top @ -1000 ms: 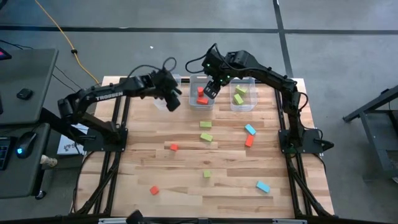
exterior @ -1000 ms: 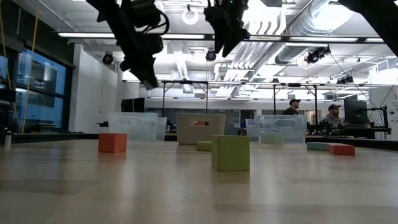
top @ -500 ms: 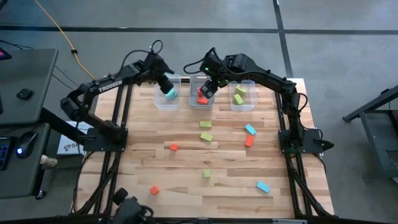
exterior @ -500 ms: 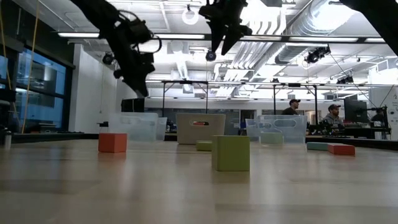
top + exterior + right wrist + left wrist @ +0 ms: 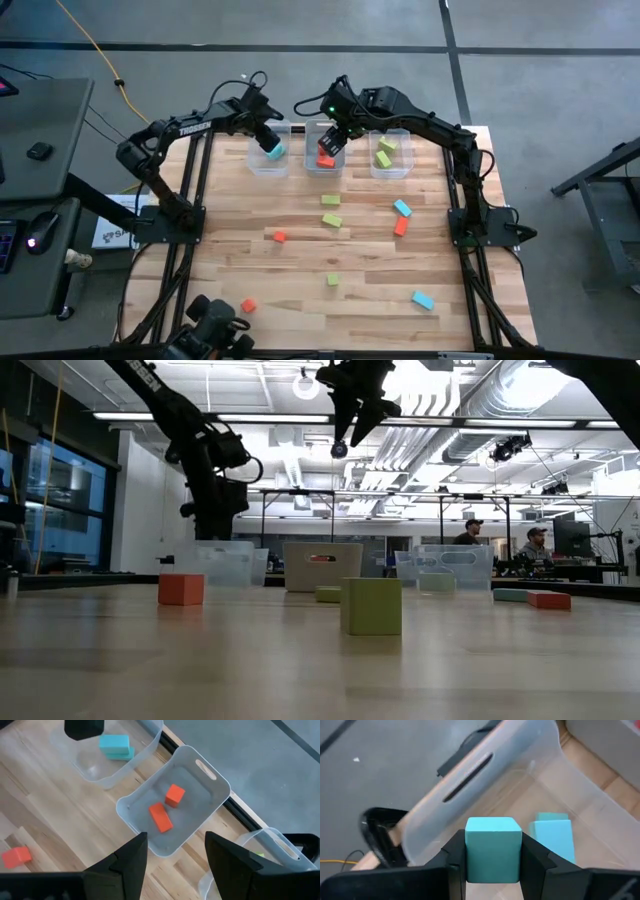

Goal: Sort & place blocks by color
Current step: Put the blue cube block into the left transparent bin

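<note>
The left gripper (image 5: 493,870) has swung in over the left clear bin (image 5: 268,160), clamped on a light blue cube (image 5: 493,849) to join the blue ones inside, while the right gripper (image 5: 175,851) hangs spread and empty above the red-orange bin (image 5: 215,787).

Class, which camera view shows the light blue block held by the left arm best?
The left wrist view: the light blue block fills the space between the left gripper jaws, above the bin. The high view shows it small; in the low view I cannot make it out; the right wrist view shows a light blue block beside a dark shape.
</note>
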You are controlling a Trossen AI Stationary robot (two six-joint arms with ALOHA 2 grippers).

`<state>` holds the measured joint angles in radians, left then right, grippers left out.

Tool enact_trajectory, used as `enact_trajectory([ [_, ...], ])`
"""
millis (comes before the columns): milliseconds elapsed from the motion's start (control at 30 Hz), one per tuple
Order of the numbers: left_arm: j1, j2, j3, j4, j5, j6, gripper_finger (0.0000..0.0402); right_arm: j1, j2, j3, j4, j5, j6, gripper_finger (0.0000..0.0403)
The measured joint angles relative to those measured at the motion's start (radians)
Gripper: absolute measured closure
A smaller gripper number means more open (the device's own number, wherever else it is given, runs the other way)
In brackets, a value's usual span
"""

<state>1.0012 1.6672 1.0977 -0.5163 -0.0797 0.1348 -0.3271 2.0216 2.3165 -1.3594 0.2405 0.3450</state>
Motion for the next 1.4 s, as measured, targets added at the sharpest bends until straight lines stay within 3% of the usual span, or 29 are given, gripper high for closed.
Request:
enact_trajectory([
  [567,0.000,0.125,0.000,0.000,0.024,-0.001,0.0314,0.000,0.000,0.000,0.000,-0.004,-0.013,0.0213],
  [900,-0.004,0.127,0.000,0.012,0.024,0.000,0.0313,0.001,0.000,0.000,-0.001,-0.004,-0.010,0.0213],
  [1400,-0.014,0.127,0.000,0.013,0.023,0.025,0.0254,0.001,0.000,0.000,-0.006,-0.006,-0.010,0.0213],
])
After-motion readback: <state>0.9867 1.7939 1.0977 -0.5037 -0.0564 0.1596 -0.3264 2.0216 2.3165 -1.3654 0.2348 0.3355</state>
